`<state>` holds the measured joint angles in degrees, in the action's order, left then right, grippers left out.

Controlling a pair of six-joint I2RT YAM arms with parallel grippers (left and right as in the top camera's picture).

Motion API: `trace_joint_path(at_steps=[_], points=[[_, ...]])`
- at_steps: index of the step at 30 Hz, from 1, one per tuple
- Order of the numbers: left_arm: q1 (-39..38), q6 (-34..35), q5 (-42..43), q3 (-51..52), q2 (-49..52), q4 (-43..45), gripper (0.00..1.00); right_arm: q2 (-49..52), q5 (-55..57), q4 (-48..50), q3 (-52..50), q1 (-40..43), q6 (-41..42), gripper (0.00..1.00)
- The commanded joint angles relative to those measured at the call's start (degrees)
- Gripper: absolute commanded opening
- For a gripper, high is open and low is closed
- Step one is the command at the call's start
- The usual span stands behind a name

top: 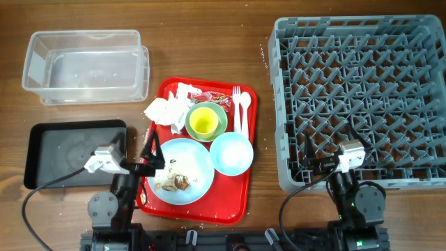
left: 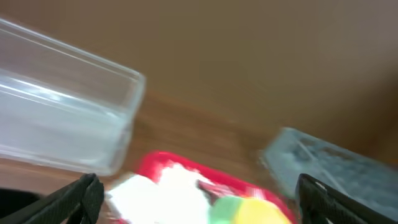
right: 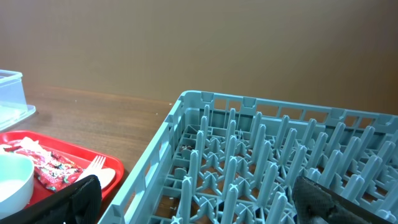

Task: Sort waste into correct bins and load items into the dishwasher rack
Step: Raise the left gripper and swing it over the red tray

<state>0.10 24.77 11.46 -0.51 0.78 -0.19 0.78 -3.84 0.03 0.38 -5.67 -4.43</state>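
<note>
Crumpled white napkins [top: 167, 108], a red wrapper [top: 212, 97], a white fork [top: 237, 103] and spoon [top: 245, 108] lie on a red serving tray [top: 230, 202]. On it too are a yellow cup [top: 203, 123] inside a pale green bowl [top: 220, 116], a small light blue bowl [top: 231, 153], and a light blue plate [top: 195, 164] with brown scraps [top: 174, 183]. My left gripper [top: 152, 148] [left: 199, 196] hangs open over the tray's left edge, napkins [left: 165, 190] blurred before it. My right gripper [top: 327, 150] [right: 199, 202] is open above the grey dishwasher rack's [top: 362, 97] [right: 261, 155] front left corner.
A clear plastic tub [top: 87, 66] [left: 62, 118] stands at the back left. A shallow black tray [top: 70, 153] lies at the front left, beside my left arm. Bare wooden table [top: 209, 42] runs between the tub and the rack.
</note>
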Motion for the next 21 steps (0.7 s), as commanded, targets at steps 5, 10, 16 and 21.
trace_joint_path(at_steps=[5, 10, 16, 21], points=[[-0.3, 37.2, 22.1, 0.2, -0.6, 5.6, 1.0, -0.5, -0.1, 0.1, -0.1, 0.3, -0.5, 1.0], [-0.2, 32.5, 18.2, -3.9, 0.1, 15.7, 0.99, -0.5, -0.1, 0.1, -0.1, 0.3, -0.5, 1.0], [-0.2, 10.3, 3.4, -35.6, 21.6, -21.2, 1.0, -0.5, -0.1, 0.1, -0.1, 0.3, -0.5, 1.0], [-0.4, 0.5, 2.6, -67.2, 49.7, -52.5, 1.0, -0.5, -0.1, 0.1, -0.1, 0.3, -0.5, 1.0]])
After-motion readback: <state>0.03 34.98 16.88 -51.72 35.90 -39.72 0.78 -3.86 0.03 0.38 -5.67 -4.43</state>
